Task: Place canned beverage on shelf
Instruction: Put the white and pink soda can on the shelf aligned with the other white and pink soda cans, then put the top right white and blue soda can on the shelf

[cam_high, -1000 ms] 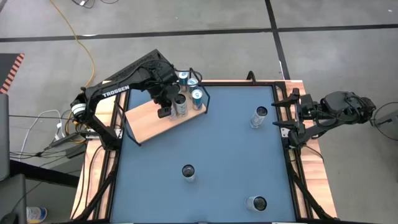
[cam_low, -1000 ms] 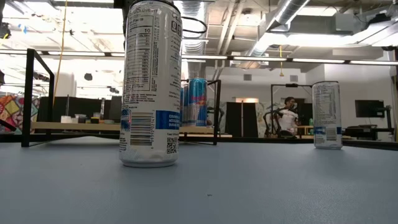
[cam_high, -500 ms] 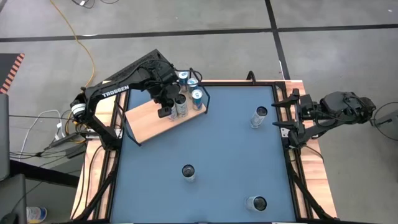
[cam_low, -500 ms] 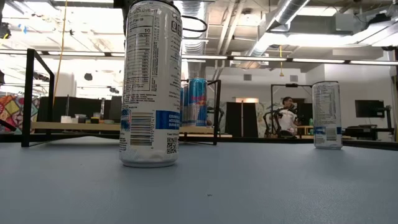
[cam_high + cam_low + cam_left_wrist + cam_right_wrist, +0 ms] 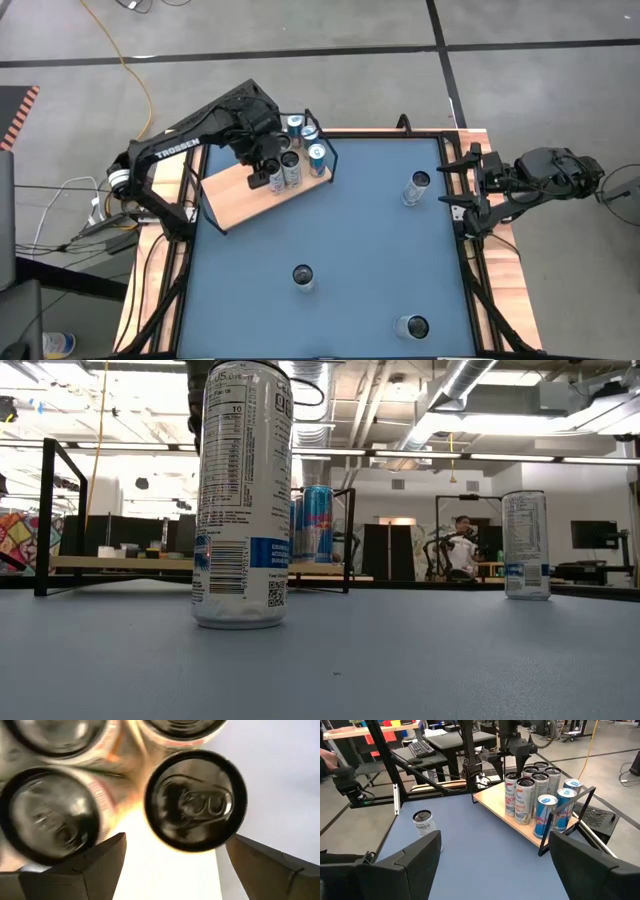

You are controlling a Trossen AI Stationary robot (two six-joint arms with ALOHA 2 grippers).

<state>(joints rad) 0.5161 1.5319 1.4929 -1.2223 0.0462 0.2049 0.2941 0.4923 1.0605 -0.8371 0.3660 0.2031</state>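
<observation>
My left gripper (image 5: 266,172) hangs directly above the cans (image 5: 291,168) standing on the shelf (image 5: 237,196), one dark can top (image 5: 195,800) just below and between my spread fingers (image 5: 95,865), which touch nothing. The shelf is a pale-wood board with a black wire frame, at the table's (image 5: 360,240) far left corner. My left arm reaches across it; my right gripper (image 5: 468,190) waits open at the right edge

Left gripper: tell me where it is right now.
In the high view, the left gripper hovers open over the cluster of upright cans on the pale-wood shelf at the blue table's far-left corner.
</observation>
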